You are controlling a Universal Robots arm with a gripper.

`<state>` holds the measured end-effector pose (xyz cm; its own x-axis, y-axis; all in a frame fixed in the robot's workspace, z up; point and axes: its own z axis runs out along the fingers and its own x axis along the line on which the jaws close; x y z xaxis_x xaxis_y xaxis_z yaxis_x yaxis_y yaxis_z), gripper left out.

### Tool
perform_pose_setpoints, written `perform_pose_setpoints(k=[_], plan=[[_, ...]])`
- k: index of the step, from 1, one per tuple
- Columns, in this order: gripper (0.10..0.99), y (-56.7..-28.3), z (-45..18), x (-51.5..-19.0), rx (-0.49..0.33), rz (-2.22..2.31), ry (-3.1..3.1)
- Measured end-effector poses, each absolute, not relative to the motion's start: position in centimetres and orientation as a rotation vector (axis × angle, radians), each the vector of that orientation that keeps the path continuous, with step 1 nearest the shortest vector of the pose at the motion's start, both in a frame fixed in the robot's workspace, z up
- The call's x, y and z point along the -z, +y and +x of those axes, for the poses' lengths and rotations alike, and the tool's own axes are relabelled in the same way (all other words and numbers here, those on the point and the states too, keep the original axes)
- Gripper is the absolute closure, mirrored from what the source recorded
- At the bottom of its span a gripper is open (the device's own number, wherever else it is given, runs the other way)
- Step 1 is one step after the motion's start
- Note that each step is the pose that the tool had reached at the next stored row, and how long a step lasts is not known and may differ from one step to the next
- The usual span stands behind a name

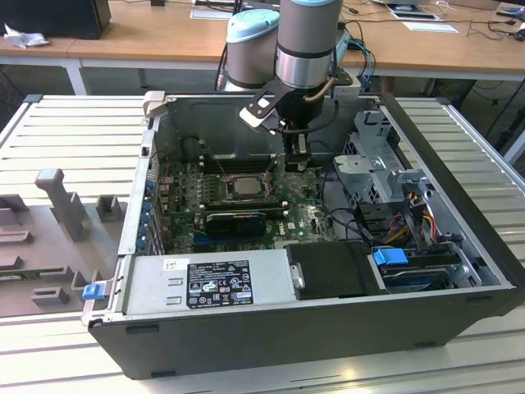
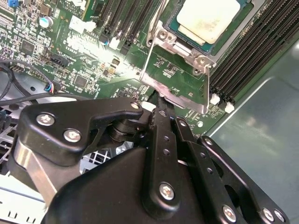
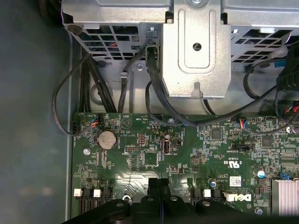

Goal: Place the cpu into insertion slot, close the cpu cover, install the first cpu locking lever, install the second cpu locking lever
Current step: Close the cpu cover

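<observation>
gripper tips clenched at the free edge of the open cpu cover

the gripper [image 2: 162, 103] has its two black fingers pressed together with no gap between them. in the second wrist view the tips meet the outer edge of the cpu cover [image 2: 175, 94]. the cover is swung open off the socket, and green board shows through its window. the tips are closed on nothing and do not pinch that edge.

just past the cover's hinged end, the cpu [image 2: 205, 18] lies flat in the insertion slot [image 2: 187, 50], with its pale top facing up. long black ram slots [image 2: 247, 51] run beside the socket. the picture edge cuts off part of the cpu and the socket.

in the exterior view the arm [image 1: 308, 41] comes down at the upper middle of the frame, and the gripper hangs just to the exterior view's right of the socket. the cover is too small to make out there.

the first wrist view looks across the motherboard [image 3: 187, 154] to a grey drive cage [image 3: 196, 46] with black cables [image 3: 159, 98] looping below it.

the open computer case [image 1: 328, 328] lies on a slatted metal table [image 1: 74, 123]. a silver power supply [image 1: 205, 283] sits in the lower middle of the frame. a grey fixture [image 1: 61, 201] sits at the left, and wooden desks [image 1: 148, 33] cross the top.
</observation>
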<state>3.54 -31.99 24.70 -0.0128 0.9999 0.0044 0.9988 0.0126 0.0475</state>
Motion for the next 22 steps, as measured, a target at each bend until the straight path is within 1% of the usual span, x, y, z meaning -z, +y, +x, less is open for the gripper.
perform_pose_setpoints(k=[22], plan=[[0.98, -31.99, 2.78, -24.7, -0.057, 2.186, 2.213]])
